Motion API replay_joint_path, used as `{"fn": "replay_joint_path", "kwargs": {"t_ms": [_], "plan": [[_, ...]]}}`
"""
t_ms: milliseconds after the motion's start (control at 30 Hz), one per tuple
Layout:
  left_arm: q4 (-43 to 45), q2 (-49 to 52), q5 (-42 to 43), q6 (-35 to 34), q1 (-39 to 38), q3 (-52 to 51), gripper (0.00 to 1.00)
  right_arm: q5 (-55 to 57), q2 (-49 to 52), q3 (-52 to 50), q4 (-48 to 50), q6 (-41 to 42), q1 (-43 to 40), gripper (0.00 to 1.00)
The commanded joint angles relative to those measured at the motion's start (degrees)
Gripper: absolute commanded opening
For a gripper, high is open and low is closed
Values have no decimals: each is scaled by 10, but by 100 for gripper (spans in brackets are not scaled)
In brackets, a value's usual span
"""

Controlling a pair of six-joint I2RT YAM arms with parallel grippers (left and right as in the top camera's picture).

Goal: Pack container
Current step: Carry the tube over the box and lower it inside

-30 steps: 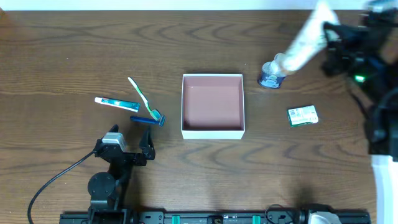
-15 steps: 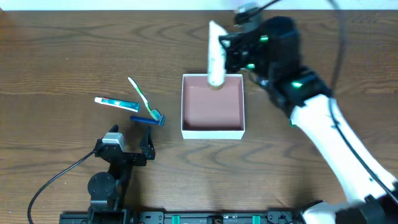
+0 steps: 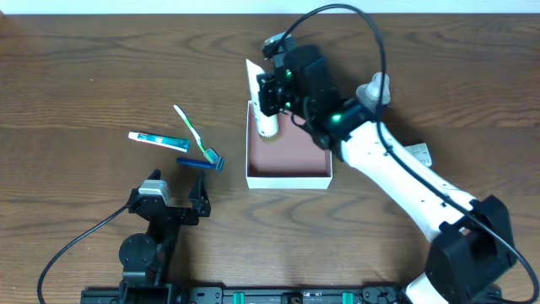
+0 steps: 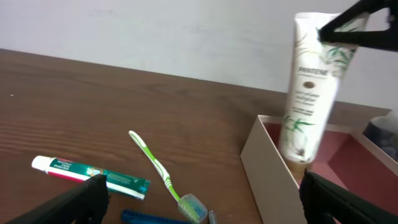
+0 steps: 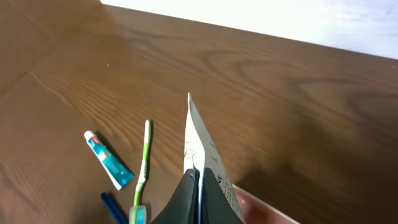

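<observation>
Near the middle of the tabletop sits the container (image 3: 288, 180). Over its far left corner the right gripper (image 3: 271, 94) is clamped on a white Pantene tube (image 3: 256, 84), held upright. Toward the front left edge, the left gripper (image 3: 177, 187) stands wide open, empty.

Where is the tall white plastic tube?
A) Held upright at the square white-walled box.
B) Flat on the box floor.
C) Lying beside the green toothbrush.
A: the right arm's jaws pinch the tall white plastic tube by its top, lower end inside the square white-walled box.
</observation>
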Motion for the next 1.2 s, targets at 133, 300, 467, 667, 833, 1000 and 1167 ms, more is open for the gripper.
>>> {"fn": "replay_joint_path", "kwargs": {"t_ms": [133, 300, 467, 667, 833, 1000, 1167], "plan": [[-20, -1, 4, -1, 3, -10, 98, 52, 28, 10, 52, -36, 31, 1], [-20, -1, 4, -1, 3, -10, 98, 53, 47, 10, 85, -55, 35, 1], [-20, -1, 4, -1, 3, -10, 98, 53, 49, 10, 97, -83, 35, 1], [-20, -1, 4, -1, 3, -10, 98, 56, 49, 9, 94, -98, 35, 1], [-20, -1, 4, -1, 3, -10, 98, 66, 49, 2, 93, -97, 35, 1], [-20, -1, 4, -1, 3, -10, 98, 66, 49, -5, 86, -97, 35, 1], [-20, -1, 4, -1, 3, -10, 98, 66, 49, -5, 62, -97, 35, 1]]}}
